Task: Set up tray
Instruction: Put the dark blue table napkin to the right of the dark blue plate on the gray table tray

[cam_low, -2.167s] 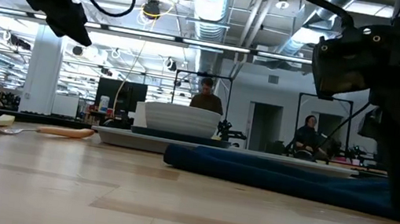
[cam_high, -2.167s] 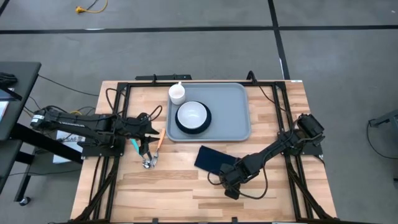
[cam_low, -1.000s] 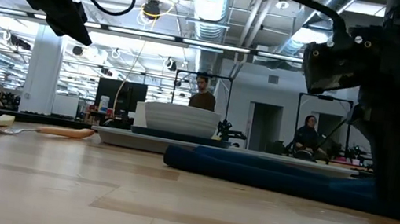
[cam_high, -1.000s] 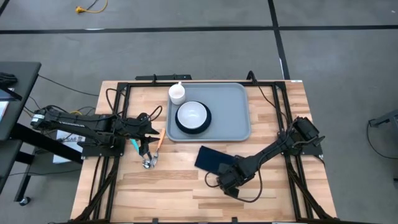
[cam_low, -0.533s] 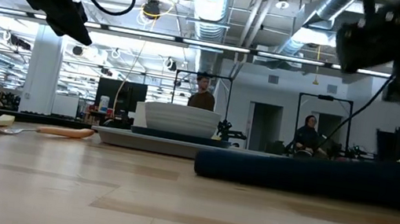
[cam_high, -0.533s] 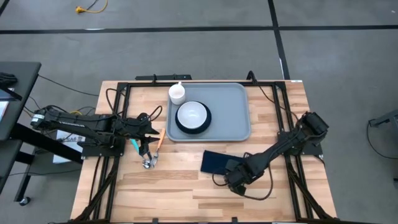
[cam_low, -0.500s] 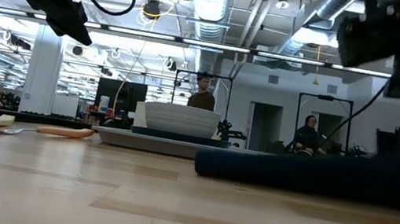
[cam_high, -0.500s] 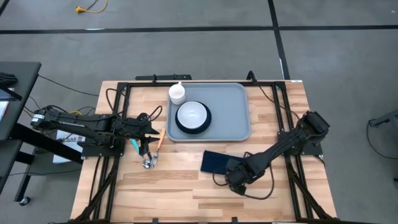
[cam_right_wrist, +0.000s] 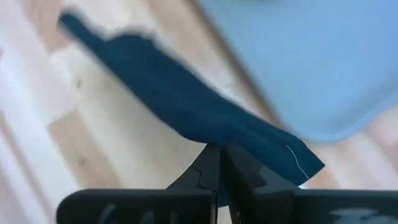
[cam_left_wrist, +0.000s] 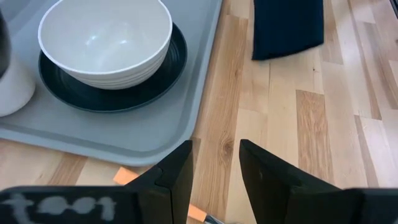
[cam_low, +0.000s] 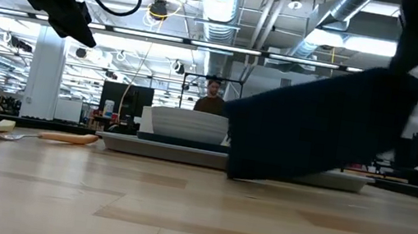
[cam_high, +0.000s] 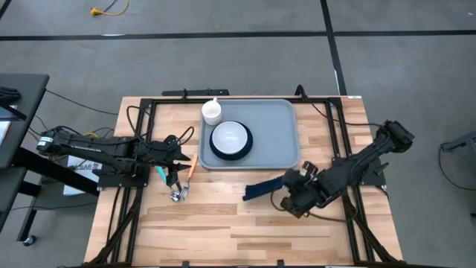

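One napkin (cam_high: 262, 188) pinched in closed right gripper (cam_high: 291, 195), lifted off table near tray (cam_high: 286, 141) front edge. Tray at table's far edge. Next: carry onto tray's bare right half. Left gripper (cam_high: 177, 168) open, idle.

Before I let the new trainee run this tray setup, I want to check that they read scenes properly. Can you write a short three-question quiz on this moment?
1. True or false: the white bowl sits on the dark plate inside the tray.
2. What does the right gripper hold?
A. the white cup
B. the dark navy napkin
C. the orange-handled utensil
3. Fill in: the left gripper hangs over the ____, open and empty.

Key: 1 true. 2 B; the jaws are shut on one edge of the napkin, and the far end droops toward the table. 3 cutlery, lying left of the tray.
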